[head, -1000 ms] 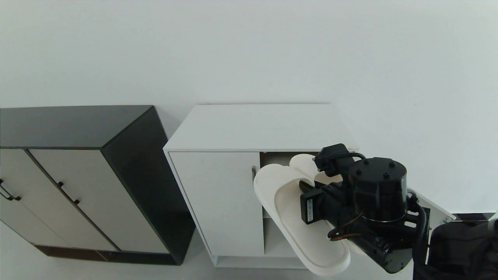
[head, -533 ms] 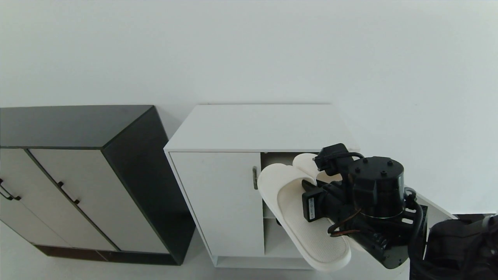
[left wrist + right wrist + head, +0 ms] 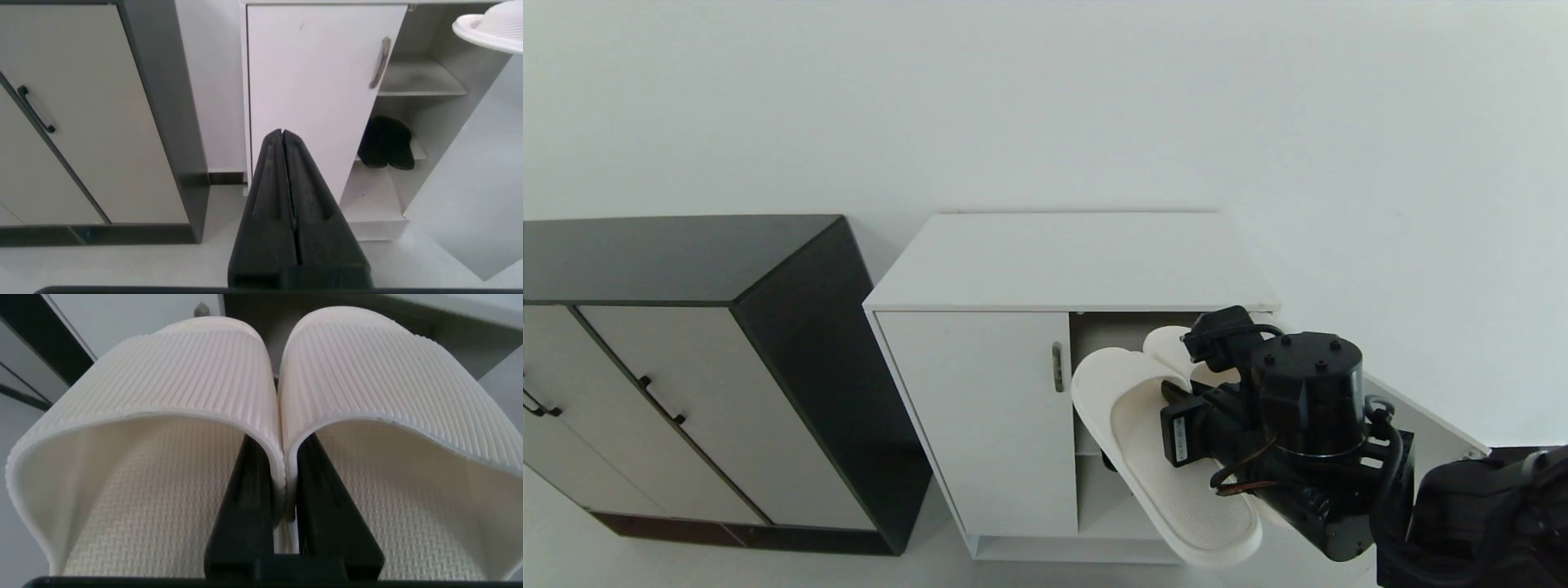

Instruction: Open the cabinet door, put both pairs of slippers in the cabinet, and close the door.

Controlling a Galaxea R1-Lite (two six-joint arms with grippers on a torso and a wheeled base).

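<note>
A pair of white slippers (image 3: 1176, 482) hangs in front of the white cabinet's (image 3: 1062, 261) open right half, toes toward the opening. My right gripper (image 3: 1176, 400) is shut on them, its fingers pinching the two straps' inner edges (image 3: 278, 469) together. The cabinet's right door (image 3: 1421, 416) is swung open behind the right arm. Its left door (image 3: 980, 408) is shut. A pair of black slippers (image 3: 388, 143) lies on the cabinet's lower shelf. My left gripper (image 3: 283, 139) is shut and holds nothing, low in front of the left door (image 3: 319, 90).
A black cabinet with beige doors (image 3: 686, 392) stands just left of the white one, also seen from the left wrist (image 3: 65, 106). The white cabinet's upper shelf (image 3: 417, 82) is bare. Pale floor (image 3: 458, 237) lies in front.
The right arm has carried the white slippers a little to the right, uncovering the left door's handle. The head view has shifted slightly.
</note>
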